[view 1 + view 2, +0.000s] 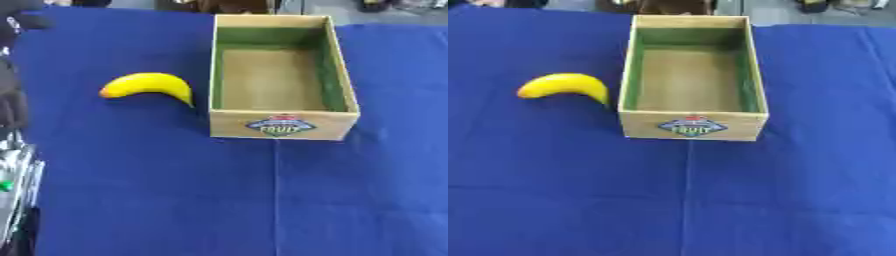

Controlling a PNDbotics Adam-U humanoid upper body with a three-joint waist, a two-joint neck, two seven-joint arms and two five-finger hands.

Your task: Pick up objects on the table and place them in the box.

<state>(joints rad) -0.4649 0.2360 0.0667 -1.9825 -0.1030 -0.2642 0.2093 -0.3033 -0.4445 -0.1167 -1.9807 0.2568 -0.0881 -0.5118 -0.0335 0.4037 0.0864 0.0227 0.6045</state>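
Firstly, left arm (10, 100): dark and silver parts line the left border of the left eye view. I cannot make out the fingers, so cannot tell whether they are wide or narrow.
Banana (566, 84): lies on the surface left of the box, well apart from the arm. It curves upward, with its dark tip just beside the box's left wall. The tip does not touch the wall.
Box (642, 131): wooden and green-lined, with its top open and its brown floor showing. A label is on the near wall. The far wall sits close to the surface's far edge.
Surface (798, 190): blue cloth.
Open room: a broad stretch of cloth runs from the box front to the near edge, with more on the box's right.
Count: one banana, one box.
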